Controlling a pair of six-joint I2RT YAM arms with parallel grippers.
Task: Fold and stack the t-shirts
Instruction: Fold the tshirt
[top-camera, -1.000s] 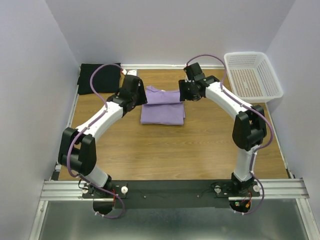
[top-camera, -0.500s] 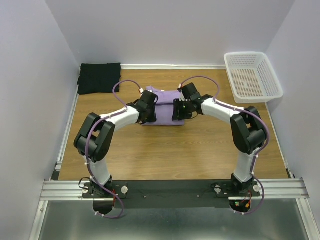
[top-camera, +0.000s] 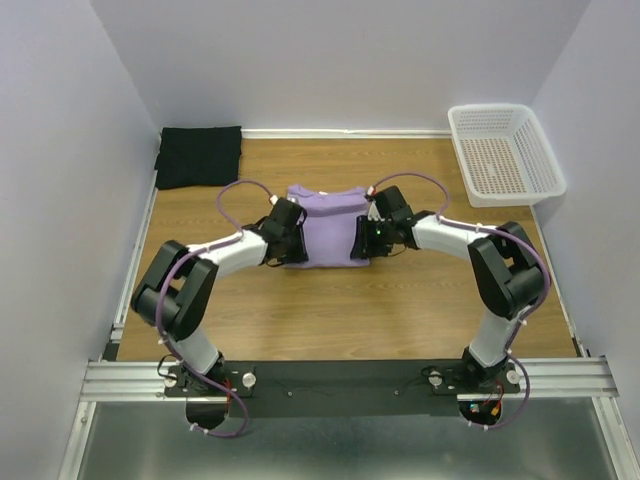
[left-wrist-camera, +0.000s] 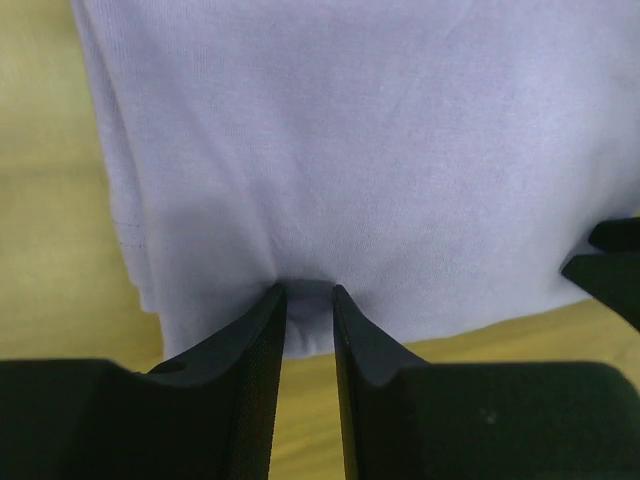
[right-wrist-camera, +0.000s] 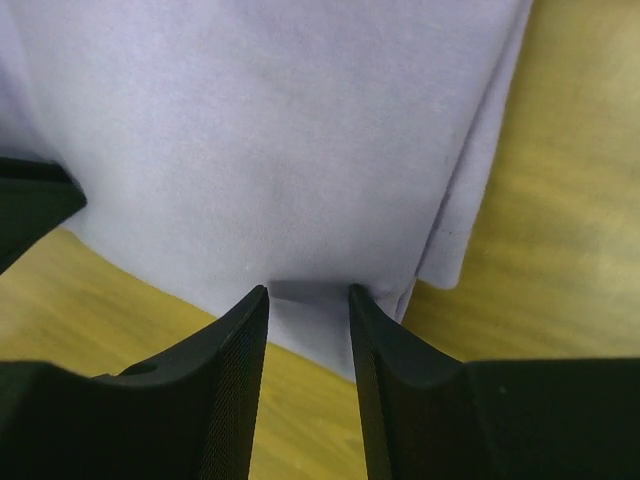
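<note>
Near edge: in the last second both arms have drawn in from the far sides of the lavender t-shirt (top-camera: 330, 228) to its near hem.

- Left gripper (left-wrist-camera: 308, 292): part open, pressed on the cloth near the hem at the garment's 7 o'clock.
- Right gripper (right-wrist-camera: 308, 290): part open, pressed on the cloth by the folded edge at 5 o'clock.

The shirt lies at table centre, part-folded. Judgement: a further fold or a carry is set up. The black t-shirt (top-camera: 198, 155) stays at the table's 10 o'clock corner, so stacking is still pending.

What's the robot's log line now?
fold | left pincer: pressing on purple shirt | right pincer: pressing on purple shirt | black shirt: aside
</note>
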